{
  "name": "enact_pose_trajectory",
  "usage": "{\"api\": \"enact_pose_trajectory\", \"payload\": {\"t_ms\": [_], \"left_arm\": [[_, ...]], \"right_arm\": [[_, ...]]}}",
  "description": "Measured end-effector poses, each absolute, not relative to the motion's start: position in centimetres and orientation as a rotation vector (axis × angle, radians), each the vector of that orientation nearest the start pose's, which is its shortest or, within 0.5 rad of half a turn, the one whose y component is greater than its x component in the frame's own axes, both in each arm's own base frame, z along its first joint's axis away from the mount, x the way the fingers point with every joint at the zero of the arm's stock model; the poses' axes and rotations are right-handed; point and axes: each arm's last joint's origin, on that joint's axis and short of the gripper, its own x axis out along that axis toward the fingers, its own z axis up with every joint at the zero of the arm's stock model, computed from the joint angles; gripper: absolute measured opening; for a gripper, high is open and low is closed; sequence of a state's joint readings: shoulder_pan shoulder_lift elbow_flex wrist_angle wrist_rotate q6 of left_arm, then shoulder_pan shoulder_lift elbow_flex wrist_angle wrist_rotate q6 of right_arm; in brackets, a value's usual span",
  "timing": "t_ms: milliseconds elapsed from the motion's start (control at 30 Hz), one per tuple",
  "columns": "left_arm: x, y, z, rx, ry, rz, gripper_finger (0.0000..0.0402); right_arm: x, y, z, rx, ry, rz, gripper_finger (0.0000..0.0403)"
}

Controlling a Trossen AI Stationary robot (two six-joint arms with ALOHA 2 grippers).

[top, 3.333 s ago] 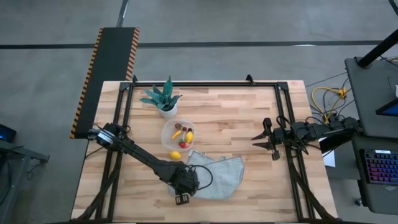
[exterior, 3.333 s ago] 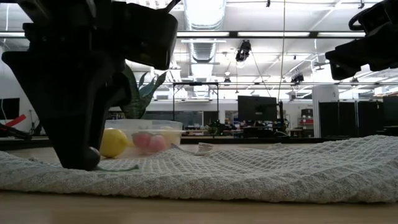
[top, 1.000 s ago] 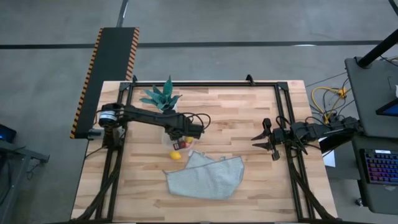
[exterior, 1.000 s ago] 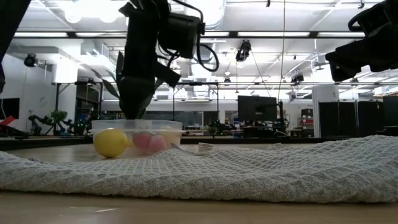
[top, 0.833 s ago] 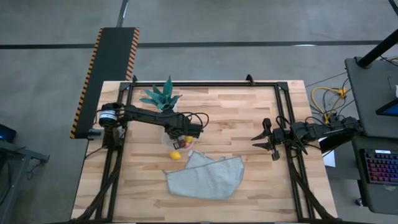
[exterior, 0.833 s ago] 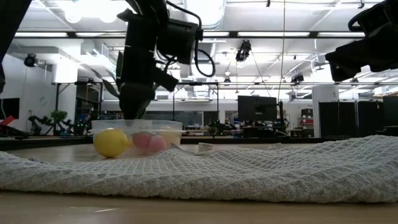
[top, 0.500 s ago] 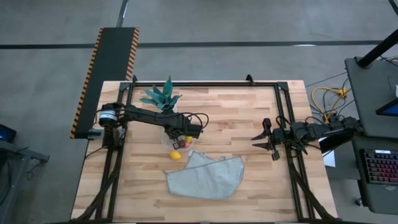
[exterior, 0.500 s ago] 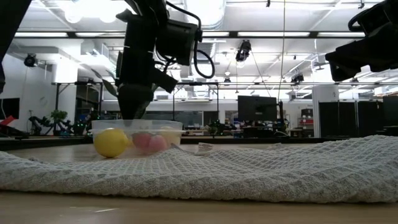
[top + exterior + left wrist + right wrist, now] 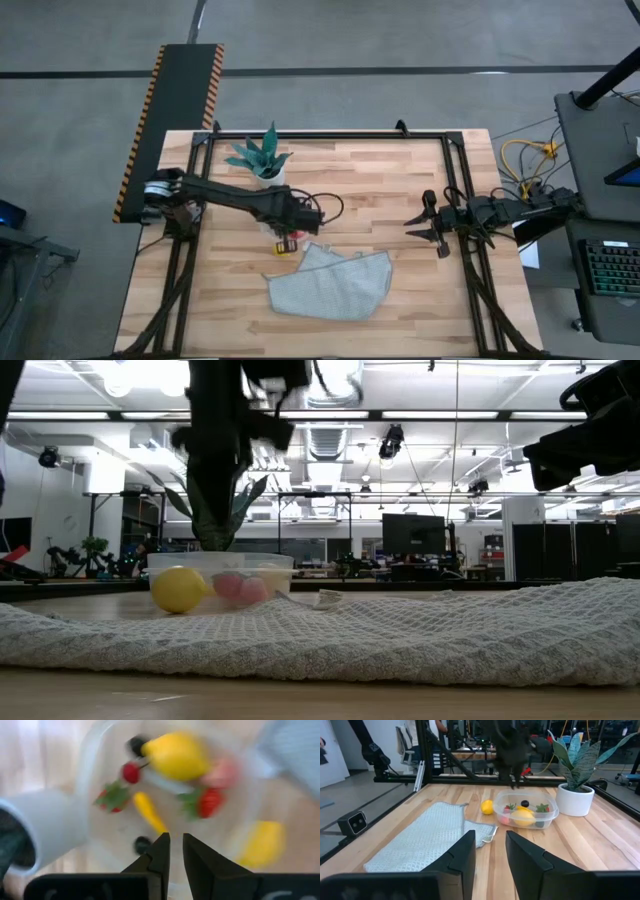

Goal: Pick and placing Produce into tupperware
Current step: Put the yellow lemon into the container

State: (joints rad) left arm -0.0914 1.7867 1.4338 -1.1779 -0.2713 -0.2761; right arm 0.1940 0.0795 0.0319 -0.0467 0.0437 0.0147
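Since a few seconds ago the left arm has swung its wrist up the worktop (image 9: 400, 180), so the left tool (image 9: 287, 240) now hangs over the tupperware (image 9: 526, 810) instead of the cloth. From its own camera the two dark fingers (image 9: 161, 856) stand a narrow slit apart with nothing between them.

Below them the clear round tupperware (image 9: 100, 795) holds a big yellow lemon (image 9: 176, 756), two leafy strawberries (image 9: 207, 802), a red berry (image 9: 131, 772), a slim yellow piece (image 9: 148, 811) and two dark berries (image 9: 142, 844). A second yellow lemon (image 9: 487, 807) lies on the wood just outside the container, beside the pale knitted cloth (image 9: 330, 281). The white pot of the spiky plant (image 9: 574, 800) stands just beside the container.

The right tool (image 9: 437, 229) waits well apart at the worktop's right edge, fingers parted and empty. No writing or labels can be read on anything.
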Motion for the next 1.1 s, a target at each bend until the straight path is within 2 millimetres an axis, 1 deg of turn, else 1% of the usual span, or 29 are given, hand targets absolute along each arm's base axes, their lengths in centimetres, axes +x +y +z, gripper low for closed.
{"api": "enact_pose_trajectory", "payload": {"t_ms": [200,267,333,400,500,633,700,800,900,1100], "left_arm": [[32.0,-5.7,27.3,0.017,1.258,0.077,0.0037],[31.6,-6.7,27.7,0.024,1.205,0.019,0.0041],[31.3,-7.6,27.7,0.022,1.169,-0.015,0.0054],[31.2,-8.1,27.3,-0.002,1.169,-0.034,0.0078],[30.9,-8.7,26.2,-0.062,1.185,-0.058,0.0132],[30.3,-8.5,24.5,-0.071,1.238,-0.019,0.0211],[29.9,-8.3,23.6,-0.048,1.264,0.011,0.0234],[29.7,-8.2,23.0,-0.025,1.27,0.037,0.024],[29.3,-8.2,22.3,0.005,1.293,0.019,0.0229],[29.0,-8.7,21.4,0.013,1.311,-0.025,0.0204]], "right_arm": [[9.9,1.8,16.3,0.006,0.097,0.15,0.0101],[9.9,1.8,16.3,0.006,0.098,0.149,0.0103],[9.9,1.8,16.4,0.006,0.097,0.15,0.0106],[9.9,1.8,16.3,0.006,0.098,0.149,0.0108],[9.9,1.8,16.4,0.006,0.097,0.149,0.0109],[9.9,1.8,16.4,0.007,0.097,0.15,0.0107],[9.9,1.8,16.3,0.006,0.097,0.15,0.0107],[9.9,1.8,16.3,0.007,0.097,0.15,0.0109],[9.9,1.8,16.3,0.007,0.098,0.15,0.0109],[9.9,1.8,16.4,0.007,0.097,0.149,0.0105]]}}
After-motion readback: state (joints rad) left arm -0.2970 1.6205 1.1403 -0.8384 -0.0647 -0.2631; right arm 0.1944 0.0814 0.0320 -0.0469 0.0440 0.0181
